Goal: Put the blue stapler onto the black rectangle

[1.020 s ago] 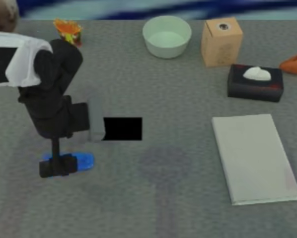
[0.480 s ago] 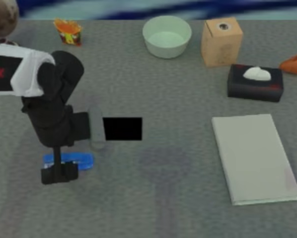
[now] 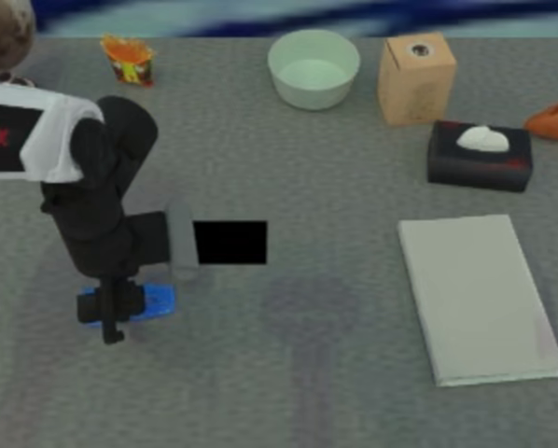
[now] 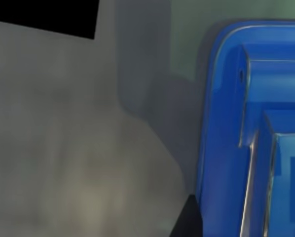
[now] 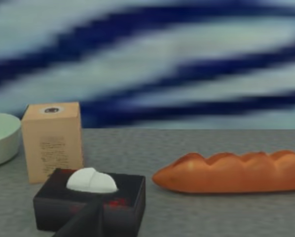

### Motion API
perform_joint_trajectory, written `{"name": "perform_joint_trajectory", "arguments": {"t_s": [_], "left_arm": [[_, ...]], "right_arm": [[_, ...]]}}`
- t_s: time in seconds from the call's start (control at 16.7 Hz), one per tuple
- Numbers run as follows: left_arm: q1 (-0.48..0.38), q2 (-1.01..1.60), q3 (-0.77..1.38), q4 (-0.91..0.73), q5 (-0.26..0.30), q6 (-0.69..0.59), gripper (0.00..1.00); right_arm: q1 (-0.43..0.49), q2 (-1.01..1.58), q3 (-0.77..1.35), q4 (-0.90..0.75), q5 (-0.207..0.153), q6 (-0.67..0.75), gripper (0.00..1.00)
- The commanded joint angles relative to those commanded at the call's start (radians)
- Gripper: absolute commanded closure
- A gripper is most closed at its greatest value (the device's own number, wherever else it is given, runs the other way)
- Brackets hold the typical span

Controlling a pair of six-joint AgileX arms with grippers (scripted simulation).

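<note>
Fingers of left gripper (image 3: 114, 306) hide mid blue stapler (image 3: 156, 301), seemingly clamping it.

Bowl (image 3: 313, 67), cardboard box (image 3: 415, 78), tissue box (image 3: 479, 156), bread (image 5: 231, 172), book (image 3: 479, 297), fries carton (image 3: 128, 58).

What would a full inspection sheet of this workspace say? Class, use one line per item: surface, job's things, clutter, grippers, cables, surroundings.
Surface: grey table.
Job's things: blue stapler lies left of centre, off the black rectangle.
Clutter: pale bowl, cardboard box, black tissue box, baguette, white book, fries carton.
Grippers: left gripper is down at the stapler; the right is not in the top view.
Cables: nothing seen.
Surroundings: blue-and-white striped backdrop.
</note>
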Motion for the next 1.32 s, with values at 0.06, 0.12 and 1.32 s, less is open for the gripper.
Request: {"name": "perform_joint_trajectory", "arguments": {"t_s": [0.06,0.12,1.32], "left_arm": [[0.0,0.0,0.0,0.0,0.0,0.0,0.83],[0.0,0.0,0.0,0.0,0.0,0.0,0.9],[0.014,-0.124,0.22,-0.354,-0.001,-0.002,1.0]], "right_arm": [[0.0,0.0,0.0,0.0,0.0,0.0,0.0],[0.0,0.0,0.0,0.0,0.0,0.0,0.0],[0.0,0.0,0.0,0.0,0.0,0.0,0.0]]}}
